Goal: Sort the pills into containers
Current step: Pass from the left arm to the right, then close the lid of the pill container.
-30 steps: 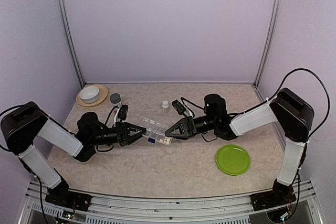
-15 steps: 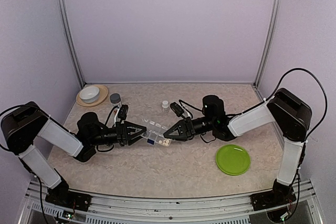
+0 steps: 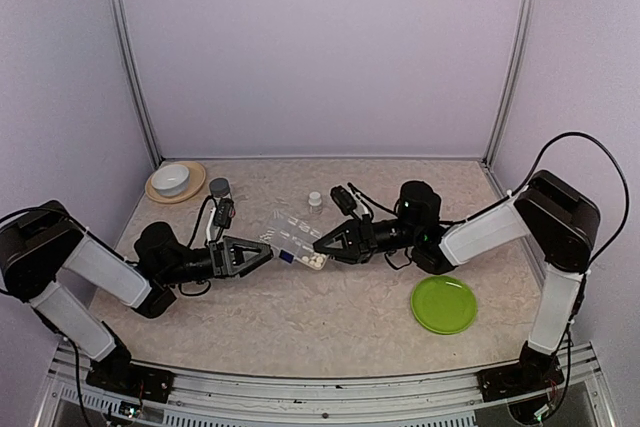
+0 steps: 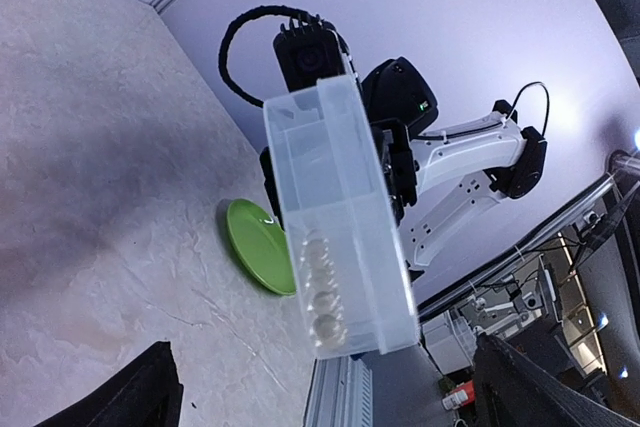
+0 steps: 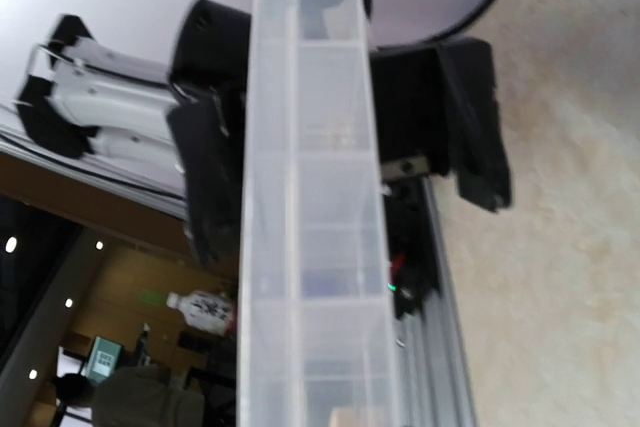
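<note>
A robotics lab test cell is indicated by plain lilac walls point(image 3: 320, 47), aluminium corner posts point(image 3: 128, 57) and robot arms point(image 3: 100, 269) bolted along a marbled desk point(image 3: 300, 317).

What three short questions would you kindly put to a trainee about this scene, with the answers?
1. True or false: the left jaws are clamped on the clear box.
2. Where are the pills in the box? A: spread through every compartment. B: gathered toward one end. C: there are none inside.
3. What colour is the bare plate?

Key
1. False: the left jaws stand wide open, and the right jaws hold the box.
2. B.
3. Green.
</note>
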`<action>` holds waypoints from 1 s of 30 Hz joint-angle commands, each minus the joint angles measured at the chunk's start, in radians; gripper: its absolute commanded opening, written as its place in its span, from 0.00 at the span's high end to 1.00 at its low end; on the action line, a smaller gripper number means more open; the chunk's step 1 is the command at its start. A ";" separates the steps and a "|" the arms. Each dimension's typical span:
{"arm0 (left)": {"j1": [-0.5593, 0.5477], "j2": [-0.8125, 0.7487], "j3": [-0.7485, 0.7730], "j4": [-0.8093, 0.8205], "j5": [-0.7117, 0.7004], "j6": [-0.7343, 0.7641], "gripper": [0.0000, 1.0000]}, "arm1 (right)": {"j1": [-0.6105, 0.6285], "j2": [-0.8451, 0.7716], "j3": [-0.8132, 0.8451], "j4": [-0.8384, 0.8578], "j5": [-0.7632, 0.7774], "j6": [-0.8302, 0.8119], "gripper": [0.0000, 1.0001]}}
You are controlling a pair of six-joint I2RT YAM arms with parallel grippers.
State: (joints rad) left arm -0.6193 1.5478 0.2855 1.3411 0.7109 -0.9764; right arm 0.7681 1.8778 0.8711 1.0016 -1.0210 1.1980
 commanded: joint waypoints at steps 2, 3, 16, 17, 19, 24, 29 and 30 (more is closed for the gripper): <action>-0.027 -0.028 0.002 0.036 -0.033 0.107 0.01 | 0.031 -0.074 -0.010 0.108 0.058 0.077 0.92; -0.030 -0.027 0.003 0.038 -0.035 0.111 0.01 | 0.032 -0.082 -0.012 0.107 0.067 0.081 0.93; -0.056 0.011 0.041 0.079 -0.033 0.089 0.07 | 0.066 -0.119 -0.002 0.108 0.088 0.099 0.93; -0.061 0.010 0.045 0.081 -0.030 0.087 0.07 | 0.066 -0.121 -0.004 0.107 0.088 0.097 0.93; -0.069 0.004 0.053 0.081 -0.025 0.089 0.07 | 0.065 -0.122 -0.005 0.100 0.089 0.091 0.93; -0.083 0.009 0.046 0.135 0.006 0.100 0.07 | 0.066 -0.118 -0.009 0.113 0.087 0.094 0.93; -0.078 0.038 0.036 0.165 0.057 0.210 0.05 | 0.066 -0.116 -0.028 0.255 0.078 0.190 0.94; -0.076 0.051 0.033 0.197 0.066 0.227 0.03 | 0.066 -0.120 -0.028 0.267 0.078 0.198 0.94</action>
State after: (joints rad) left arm -0.6971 1.5604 0.3206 1.4490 0.7231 -0.8463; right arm 0.8265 1.7893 0.8612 1.1328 -0.9417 1.3315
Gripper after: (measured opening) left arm 0.949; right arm 0.216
